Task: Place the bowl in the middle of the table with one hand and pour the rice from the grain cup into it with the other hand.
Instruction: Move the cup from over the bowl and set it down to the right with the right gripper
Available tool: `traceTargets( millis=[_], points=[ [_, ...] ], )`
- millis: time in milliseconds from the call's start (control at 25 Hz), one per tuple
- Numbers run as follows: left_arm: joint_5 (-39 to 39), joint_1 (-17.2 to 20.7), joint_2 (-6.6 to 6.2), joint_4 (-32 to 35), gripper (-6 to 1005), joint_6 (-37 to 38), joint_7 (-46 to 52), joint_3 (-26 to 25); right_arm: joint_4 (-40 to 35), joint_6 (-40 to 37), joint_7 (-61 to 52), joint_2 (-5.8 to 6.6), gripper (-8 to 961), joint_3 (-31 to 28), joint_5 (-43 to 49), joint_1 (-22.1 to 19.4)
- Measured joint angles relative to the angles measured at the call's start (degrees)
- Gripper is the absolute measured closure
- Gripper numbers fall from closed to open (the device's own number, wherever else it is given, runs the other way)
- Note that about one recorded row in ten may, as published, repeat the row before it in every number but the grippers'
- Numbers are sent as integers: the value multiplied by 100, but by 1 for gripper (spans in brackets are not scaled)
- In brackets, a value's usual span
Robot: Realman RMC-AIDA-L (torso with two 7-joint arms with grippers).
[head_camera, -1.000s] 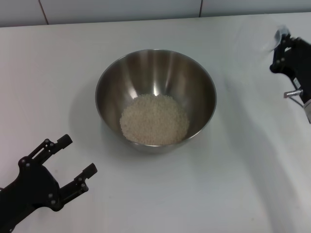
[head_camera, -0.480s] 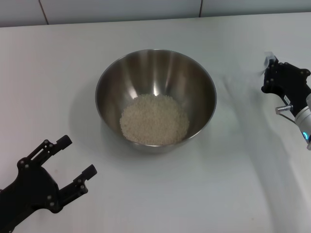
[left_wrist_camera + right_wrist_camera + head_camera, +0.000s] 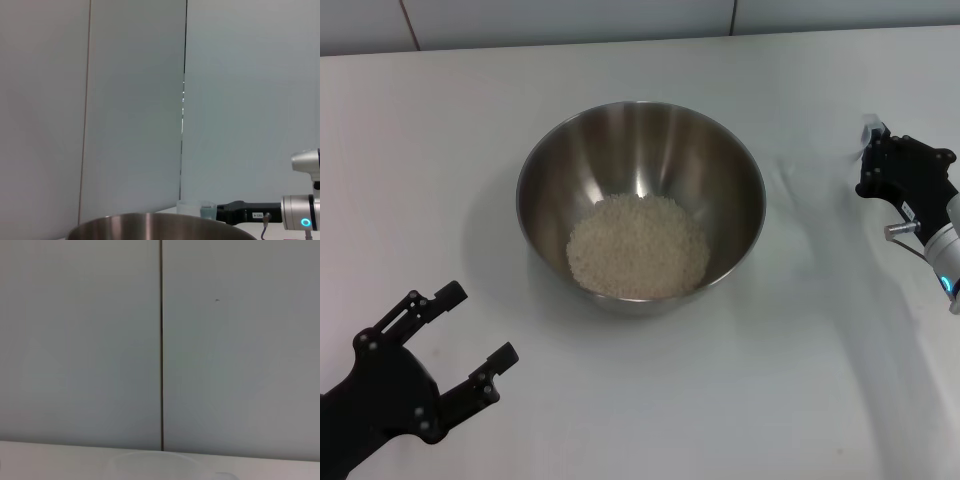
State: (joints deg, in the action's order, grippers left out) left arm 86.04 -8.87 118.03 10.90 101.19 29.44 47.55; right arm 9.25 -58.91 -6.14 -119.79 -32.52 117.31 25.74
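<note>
My right gripper is out at the right edge of the table, jaws closed narrow around the cup — I can only see a sliver of clear plastic poking out past the black fingers in the head view. From the left wrist camera the cup shows upright on the table beyond the bowl's rim, with the right arm reaching to it. It looks empty, but it's too small for me to swear to that.

Left gripper is low at the near left corner, jaws wide apart, holding nothing, well clear of everything.

The bowl sits about mid-table, and the rice is a pale heap in the bottom of it. So I'd call the pour done and the cup basically parked.

What could bite me from here: the cup is light and close to the table's right side. If I open the jaws while it's tilted or not quite touching down, it could tip or roll off. If a finger drags on it as I pull back, same result. I can't tell from these views whether its base is fully down.
</note>
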Motion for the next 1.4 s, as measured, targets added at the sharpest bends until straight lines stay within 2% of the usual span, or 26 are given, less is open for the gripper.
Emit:
traceTargets(
  millis=[320, 520, 840, 1080, 1400],
  points=[
    [0, 19, 0, 8, 180, 16, -2, -3, -3, 3, -7, 11, 881, 118, 14, 36],
    [0, 18, 0, 9, 180, 26, -5, -17, -2, 3, -14, 20, 667, 161, 16, 51],
    [0, 17, 0, 10, 180, 36, -8, -30, -2, -16, -18, 33, 462, 160, 17, 47],
    [0, 16, 0, 9, 180, 36, -9, -36, -2, -5, -19, 35, 346, 164, 20, 4],
    [0, 15, 0, 9, 180, 0, -9, -46, 81, -97, -27, 38, 346, 311, 38, -223]
  ],
)
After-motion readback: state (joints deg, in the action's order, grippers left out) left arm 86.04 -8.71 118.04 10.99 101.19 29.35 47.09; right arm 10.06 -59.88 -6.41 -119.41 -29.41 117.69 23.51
